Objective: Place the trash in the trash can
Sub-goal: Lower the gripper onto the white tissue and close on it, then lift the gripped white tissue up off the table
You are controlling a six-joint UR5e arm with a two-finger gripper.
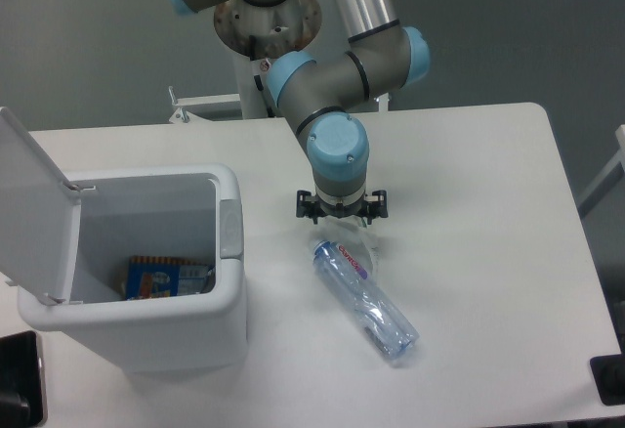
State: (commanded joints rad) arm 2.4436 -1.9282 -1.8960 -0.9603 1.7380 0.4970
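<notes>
Place: a robotics lab or test cell.
Arm: a grey arm (337, 66) with blue joint caps, bolted to a white pedestal (264, 91).
Table: a plain white table (488, 213) holding a bin (156, 321) and a bottle (363, 298).
Floor: bare grey-green floor (88, 37).

Silver-grey tubular arm (356, 3) with light-blue joint caps, small black tool (341, 207), perhaps two-fingered.

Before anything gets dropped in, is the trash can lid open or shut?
Open: the lid stands swung up at the left of the trash can, inside exposed.
</notes>
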